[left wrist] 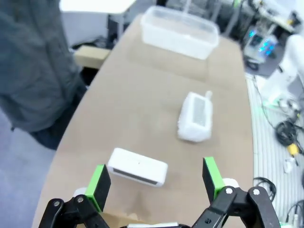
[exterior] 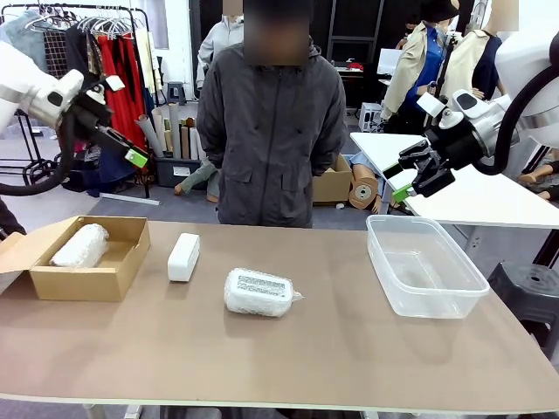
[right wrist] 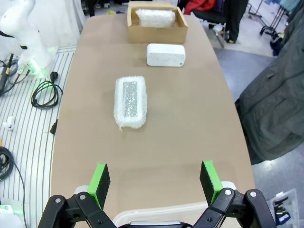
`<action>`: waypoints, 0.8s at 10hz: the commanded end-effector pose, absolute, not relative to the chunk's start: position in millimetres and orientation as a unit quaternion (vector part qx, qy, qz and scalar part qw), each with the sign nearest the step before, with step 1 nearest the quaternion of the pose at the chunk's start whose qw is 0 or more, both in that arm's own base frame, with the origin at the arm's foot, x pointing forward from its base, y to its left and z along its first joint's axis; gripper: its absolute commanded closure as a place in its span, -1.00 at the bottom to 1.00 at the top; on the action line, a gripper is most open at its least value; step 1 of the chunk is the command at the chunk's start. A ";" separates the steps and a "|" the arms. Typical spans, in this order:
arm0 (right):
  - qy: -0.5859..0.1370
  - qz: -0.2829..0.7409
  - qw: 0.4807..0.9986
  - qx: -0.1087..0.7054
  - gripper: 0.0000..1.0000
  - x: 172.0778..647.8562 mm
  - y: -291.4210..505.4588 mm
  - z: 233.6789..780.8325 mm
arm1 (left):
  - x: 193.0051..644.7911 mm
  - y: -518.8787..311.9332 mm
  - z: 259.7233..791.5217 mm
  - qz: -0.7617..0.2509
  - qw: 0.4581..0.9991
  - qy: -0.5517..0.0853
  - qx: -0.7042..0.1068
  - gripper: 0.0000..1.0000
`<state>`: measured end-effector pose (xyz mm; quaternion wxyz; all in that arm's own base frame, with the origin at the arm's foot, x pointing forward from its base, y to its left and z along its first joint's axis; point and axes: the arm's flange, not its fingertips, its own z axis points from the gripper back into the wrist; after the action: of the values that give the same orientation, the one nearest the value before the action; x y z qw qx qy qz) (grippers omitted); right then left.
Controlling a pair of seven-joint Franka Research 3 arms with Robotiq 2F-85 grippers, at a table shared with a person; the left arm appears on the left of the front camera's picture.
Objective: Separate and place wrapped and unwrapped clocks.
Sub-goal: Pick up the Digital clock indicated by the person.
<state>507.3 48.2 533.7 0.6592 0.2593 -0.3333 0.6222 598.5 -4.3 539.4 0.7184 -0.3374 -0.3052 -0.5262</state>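
Left pincer (left wrist: 154, 179), right pincer (right wrist: 154, 178) agape; 2 wrapped clocks (exterior: 79, 246) (exterior: 258, 291), 1 bare clock (exterior: 183, 257).

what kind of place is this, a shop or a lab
Likely a robot test lab set in a garment workshop: a clothes rack hung with garments, rolls of material propped behind the person, and cables trailing beside the table.

Both arms are raised at the sides, wrists tilted down. The left gripper (exterior: 127, 148) and right gripper (exterior: 403, 180) gape wide, empty.

Wrapped clock (exterior: 79, 245) in box (exterior: 87, 284), bare clock (exterior: 183, 257) beside, other wrapped clock (exterior: 258, 291) nearby
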 end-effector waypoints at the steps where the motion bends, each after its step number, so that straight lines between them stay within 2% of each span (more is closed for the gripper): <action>1: -0.334 0.624 0.657 0.258 -1.00 506.5 48.9 534.6 | 603.7 -2.7 556.0 -0.581 0.665 -0.328 -0.334 -1.00; 2: -0.334 0.624 0.657 0.258 -1.00 506.5 48.9 534.6 | 601.3 -2.0 560.1 -0.611 0.640 -0.337 -0.321 -1.00; 5: -0.334 0.624 0.657 0.258 -1.00 506.5 48.9 534.6 | 592.9 4.4 572.1 -0.641 0.614 -0.362 -0.285 -1.00; 8: -0.334 0.624 0.657 0.258 -1.00 506.5 48.9 534.6 | 583.5 9.9 575.6 -0.640 0.612 -0.383 -0.263 -1.00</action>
<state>507.3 48.2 533.6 0.6592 0.2594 -0.3333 0.6222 594.8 8.5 580.7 0.6134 -0.2730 -0.3679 -0.6433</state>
